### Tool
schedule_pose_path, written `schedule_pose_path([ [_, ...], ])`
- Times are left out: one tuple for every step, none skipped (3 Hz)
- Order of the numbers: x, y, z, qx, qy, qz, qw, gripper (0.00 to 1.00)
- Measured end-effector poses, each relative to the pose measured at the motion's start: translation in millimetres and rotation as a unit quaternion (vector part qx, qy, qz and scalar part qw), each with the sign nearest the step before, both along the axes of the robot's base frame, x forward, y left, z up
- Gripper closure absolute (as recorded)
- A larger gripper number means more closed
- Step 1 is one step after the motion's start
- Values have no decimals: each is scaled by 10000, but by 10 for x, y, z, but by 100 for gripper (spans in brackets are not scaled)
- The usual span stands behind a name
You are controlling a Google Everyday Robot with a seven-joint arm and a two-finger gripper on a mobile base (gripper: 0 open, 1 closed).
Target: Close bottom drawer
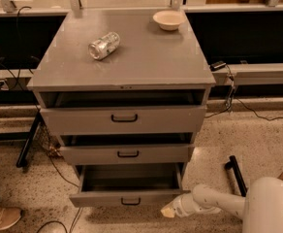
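Observation:
The bottom drawer is a grey metal drawer with a small black bar handle. It stands pulled out the farthest of the cabinet's three drawers, with its inside showing empty. My gripper is at the end of the white arm, low at the right of the view. It sits just off the right end of the drawer's front panel, close to or touching its corner.
The medium drawer and the tall top drawer stand slightly open. A crushed can and a white bowl lie on the cabinet top. A person's shoe is at the lower left. Cables run along the floor.

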State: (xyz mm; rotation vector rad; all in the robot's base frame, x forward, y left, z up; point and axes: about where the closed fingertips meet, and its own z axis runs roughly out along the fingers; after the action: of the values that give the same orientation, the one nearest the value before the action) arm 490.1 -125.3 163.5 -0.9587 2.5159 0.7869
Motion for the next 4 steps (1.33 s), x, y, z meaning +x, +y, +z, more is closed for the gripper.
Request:
schedule_pose_path([
  [348, 103, -32, 165, -311, -39, 9994, 100],
  [467, 255, -72, 322, -435, 18, 9985, 100],
  [728, 330, -79, 441, -626, 3, 9971, 100],
  [855, 499, -107, 620, -727, 70, 9954, 100],
])
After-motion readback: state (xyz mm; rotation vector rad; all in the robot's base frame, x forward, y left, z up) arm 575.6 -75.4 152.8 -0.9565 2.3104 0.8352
